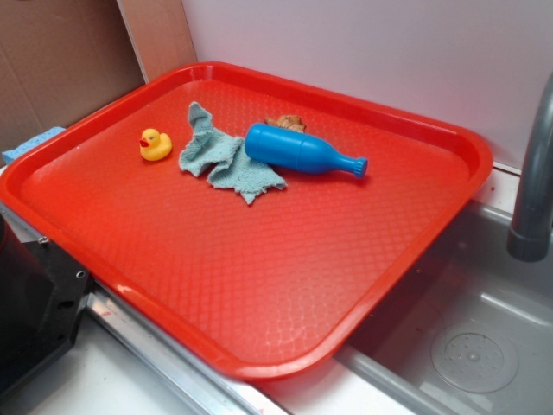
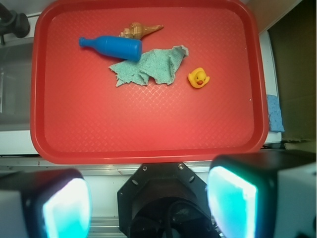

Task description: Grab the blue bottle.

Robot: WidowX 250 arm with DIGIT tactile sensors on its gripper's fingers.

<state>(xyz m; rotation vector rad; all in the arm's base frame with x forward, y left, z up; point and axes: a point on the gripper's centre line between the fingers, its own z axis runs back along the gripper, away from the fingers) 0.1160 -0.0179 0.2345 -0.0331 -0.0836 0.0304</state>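
Lying on its side toward the far part of the red tray (image 2: pixel 148 144), the blue bottle (image 2: pixel 111 47) points its cap left in the wrist view, its fat end touching the teal rag (image 2: pixel 151 67). A tan shell-like toy (image 2: pixel 138 30) sits just behind; the yellow duck (image 2: pixel 198 78) is right of the rag. The gripper (image 2: pixel 148 198) hangs well back, pads spread wide and empty, probably before approach.

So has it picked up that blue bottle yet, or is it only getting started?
Only getting started. Nothing looks done: the blue bottle lies on its side on the red tray, its fat end against the teal cloth, untouched. The gripper is open, holding nothing, back at the tray's near edge. Left to do: move over the bottle, come down, close on it and lift.
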